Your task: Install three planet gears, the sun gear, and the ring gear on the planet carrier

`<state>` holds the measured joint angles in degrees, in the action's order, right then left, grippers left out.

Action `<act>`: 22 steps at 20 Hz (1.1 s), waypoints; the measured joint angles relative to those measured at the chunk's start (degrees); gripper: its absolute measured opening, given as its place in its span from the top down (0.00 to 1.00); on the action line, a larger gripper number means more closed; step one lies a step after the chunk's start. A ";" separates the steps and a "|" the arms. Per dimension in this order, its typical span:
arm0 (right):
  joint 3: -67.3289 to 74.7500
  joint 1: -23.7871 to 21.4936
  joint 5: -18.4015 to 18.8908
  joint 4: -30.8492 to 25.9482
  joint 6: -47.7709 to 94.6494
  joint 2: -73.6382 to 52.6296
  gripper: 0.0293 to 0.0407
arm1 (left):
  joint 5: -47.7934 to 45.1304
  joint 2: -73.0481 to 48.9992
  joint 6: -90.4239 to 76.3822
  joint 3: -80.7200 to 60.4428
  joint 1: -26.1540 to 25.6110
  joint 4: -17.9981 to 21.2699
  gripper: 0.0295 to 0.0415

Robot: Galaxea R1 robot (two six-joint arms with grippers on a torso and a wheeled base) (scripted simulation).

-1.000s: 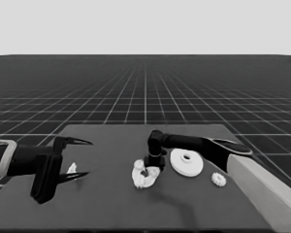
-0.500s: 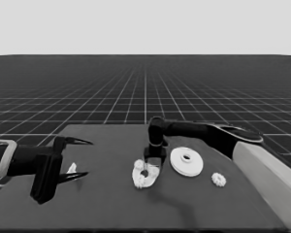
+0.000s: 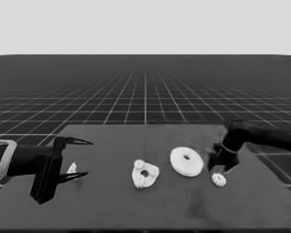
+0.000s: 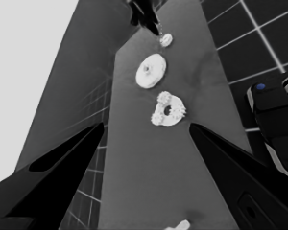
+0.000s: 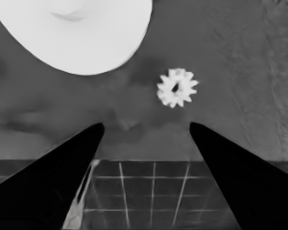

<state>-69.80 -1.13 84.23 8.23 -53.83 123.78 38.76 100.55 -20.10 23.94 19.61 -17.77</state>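
Now: loose gear (image 3: 218, 179) lies near worktop (image 3: 184, 213) front, 4 o'clock of larger round part (image 3: 186, 161). Right jaws (image 3: 222, 164) spread, empty, just beyond gear. Judgement: straddle gear squarely, close on teeth. Smaller round part (image 3: 145, 174) centre, gears seated on it. Left jaws (image 3: 72, 158) spread, parked at 9 o'clock end.

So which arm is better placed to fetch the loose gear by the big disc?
The right. Its hand hovers just above that gear, fingers open. The left hand is parked at the table's far left end, beyond both discs.
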 joint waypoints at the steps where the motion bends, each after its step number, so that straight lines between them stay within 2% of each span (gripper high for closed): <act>1: -2.64 -0.05 -0.46 -0.43 3.80 -1.62 0.19 | 0.00 0.00 0.00 0.00 0.00 0.00 0.25; 6: -6.75 -0.08 -1.02 -1.08 8.97 -2.78 0.19 | 0.00 0.00 0.00 0.00 0.00 0.00 0.25; 7: -8.73 4.76 -4.81 2.48 9.53 -1.78 0.19 | 0.00 0.00 0.00 0.00 0.00 0.00 0.25; 9: -12.01 9.83 -8.48 5.45 10.35 0.01 0.19 | 0.00 0.00 0.00 0.00 0.00 0.00 0.25; 12: -13.84 11.67 -10.06 6.50 10.84 1.00 0.19 | 0.00 0.00 0.00 0.00 0.00 0.00 0.25; 16: -14.26 12.03 -10.42 6.72 10.95 1.21 0.19 | 0.00 0.00 0.00 0.00 0.00 0.00 0.25; 18: -14.30 12.06 -10.45 6.74 10.96 1.23 0.82 | 0.00 0.00 0.00 0.00 0.00 0.00 0.25; 19: -14.31 12.04 -10.46 6.75 10.96 1.23 0.86 | 0.00 0.00 0.00 0.00 0.00 0.00 0.25; 22: -14.31 12.04 -10.47 6.76 10.96 1.24 0.86 | 0.00 0.00 0.00 0.00 0.00 0.00 0.25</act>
<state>-84.11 10.90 73.76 14.99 -42.87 125.02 38.76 100.55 -20.10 23.94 19.61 -17.77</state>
